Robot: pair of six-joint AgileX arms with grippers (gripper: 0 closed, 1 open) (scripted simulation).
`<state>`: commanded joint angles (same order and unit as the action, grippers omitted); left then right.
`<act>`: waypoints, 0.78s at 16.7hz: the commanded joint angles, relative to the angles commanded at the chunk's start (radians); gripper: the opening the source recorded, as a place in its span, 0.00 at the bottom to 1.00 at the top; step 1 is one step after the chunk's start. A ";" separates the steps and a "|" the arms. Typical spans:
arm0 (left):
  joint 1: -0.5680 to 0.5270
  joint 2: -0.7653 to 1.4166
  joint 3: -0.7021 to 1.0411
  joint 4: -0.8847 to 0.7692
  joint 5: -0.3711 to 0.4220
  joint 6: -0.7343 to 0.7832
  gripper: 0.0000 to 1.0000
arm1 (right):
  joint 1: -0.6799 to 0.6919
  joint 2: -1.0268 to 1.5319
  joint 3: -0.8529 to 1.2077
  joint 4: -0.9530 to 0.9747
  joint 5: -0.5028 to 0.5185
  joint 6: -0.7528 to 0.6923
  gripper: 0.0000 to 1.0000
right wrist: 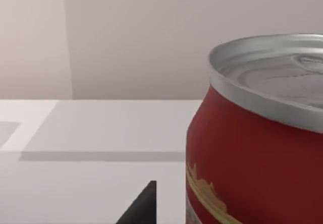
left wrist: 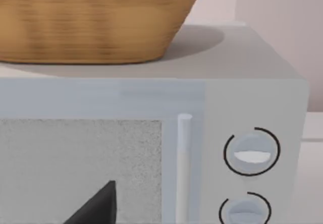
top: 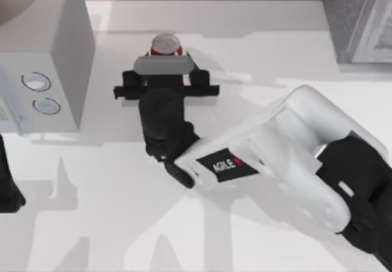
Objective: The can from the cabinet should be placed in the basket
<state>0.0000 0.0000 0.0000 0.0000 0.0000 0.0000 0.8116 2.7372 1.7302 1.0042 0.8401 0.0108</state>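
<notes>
The can [top: 164, 43], red with a silver top, stands upright on the white table toward the back centre. My right gripper [top: 165, 70] reaches it from the near side, its finger blocks spread wider than the can, open. Up close, the can [right wrist: 252, 148] shows with one dark fingertip [right wrist: 144, 204] apart from its side. The woven basket [left wrist: 91, 22] rests on top of the pale box with two round dials [left wrist: 251, 153]. The dark speckled cabinet [top: 358, 15] stands at the back right. My left arm [top: 6, 186] is parked at the table's left edge.
The pale box [top: 58, 51] fills the back left corner, close to the left of the can. My right arm's white body [top: 294, 143] stretches across the table's right half. Bare table lies between the can and the cabinet.
</notes>
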 joint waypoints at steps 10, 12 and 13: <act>0.000 0.000 0.000 0.000 0.000 0.000 1.00 | 0.000 0.000 0.000 0.000 0.000 0.000 1.00; 0.000 0.000 0.000 0.000 0.000 0.000 1.00 | 0.000 0.000 0.000 0.000 0.000 0.000 1.00; 0.000 0.000 0.000 0.000 0.000 0.000 1.00 | 0.000 0.000 0.000 0.000 0.000 0.000 1.00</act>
<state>0.0000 0.0000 0.0000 0.0000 0.0000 0.0000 0.8116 2.7372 1.7302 1.0042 0.8401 0.0108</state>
